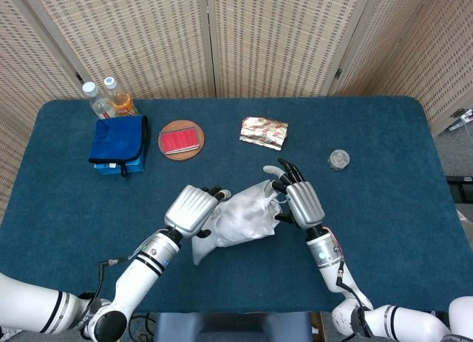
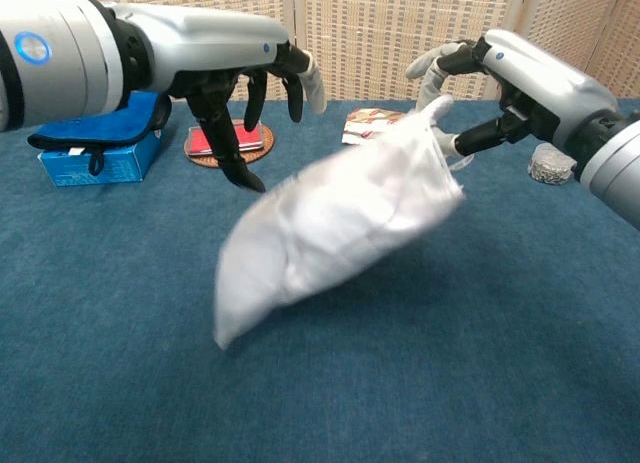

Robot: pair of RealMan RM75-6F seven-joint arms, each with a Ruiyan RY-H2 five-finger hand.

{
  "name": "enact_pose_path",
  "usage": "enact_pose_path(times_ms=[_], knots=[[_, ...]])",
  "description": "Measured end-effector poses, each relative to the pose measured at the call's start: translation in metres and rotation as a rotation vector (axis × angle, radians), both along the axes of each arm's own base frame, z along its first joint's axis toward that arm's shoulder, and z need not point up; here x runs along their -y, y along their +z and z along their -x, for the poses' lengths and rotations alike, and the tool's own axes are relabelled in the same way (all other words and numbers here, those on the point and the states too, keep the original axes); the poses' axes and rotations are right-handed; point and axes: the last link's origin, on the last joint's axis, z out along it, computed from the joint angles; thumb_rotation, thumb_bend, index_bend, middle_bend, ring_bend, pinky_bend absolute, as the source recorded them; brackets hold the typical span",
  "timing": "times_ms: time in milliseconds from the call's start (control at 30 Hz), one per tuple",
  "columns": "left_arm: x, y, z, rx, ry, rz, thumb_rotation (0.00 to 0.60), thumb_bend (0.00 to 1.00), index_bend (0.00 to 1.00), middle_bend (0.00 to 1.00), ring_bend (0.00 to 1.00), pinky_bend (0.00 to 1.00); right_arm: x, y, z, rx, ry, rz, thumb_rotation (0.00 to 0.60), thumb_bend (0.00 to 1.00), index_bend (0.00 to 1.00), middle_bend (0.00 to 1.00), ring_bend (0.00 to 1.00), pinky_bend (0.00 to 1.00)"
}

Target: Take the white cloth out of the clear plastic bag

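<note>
Cloth (image 2: 330,228) was not out yet: it sat inside the bag (image 1: 238,220), which hung blurred above the surface (image 2: 480,383) between both hands. Left hand (image 2: 245,83) was off it, fingers spread, holding nothing. Right hand (image 2: 470,93) pinched the bag's mouth. Extraction itself remained, probably needing a fresh left grip.
</note>
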Motion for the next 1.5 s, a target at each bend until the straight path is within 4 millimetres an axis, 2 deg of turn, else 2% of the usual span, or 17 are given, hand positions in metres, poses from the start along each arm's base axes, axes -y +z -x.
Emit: enact_pose_path(times_ms=[467,867,1233,1500], knots=[[0.006,-0.002,0.011,-0.041,0.039,0.025,0.6,0.02,0.19,0.22,0.41,0.67,0.005,0.0,0.016,-0.04,-0.042,-0.002,0.6,0.54,0.87,0.22,0.0,0.09],[0.01,-0.004,0.022,-0.04,0.008,0.01,0.6,0.02,0.24,0.22,0.41,0.67,0.021,0.008,0.038,-0.083,-0.111,0.016,0.6,0.54,0.87,0.22,0.0,0.09],[0.018,-0.006,0.031,0.013,-0.108,-0.032,0.6,0.02,0.32,0.32,0.41,0.67,0.047,0.012,0.037,-0.094,-0.142,0.029,0.6,0.54,0.87,0.22,0.0,0.09],[0.028,-0.011,0.043,0.076,-0.202,-0.055,0.6,0.02,0.35,0.43,0.5,0.7,0.056,0.011,0.034,-0.097,-0.146,0.021,0.6,0.54,0.87,0.22,0.0,0.09]])
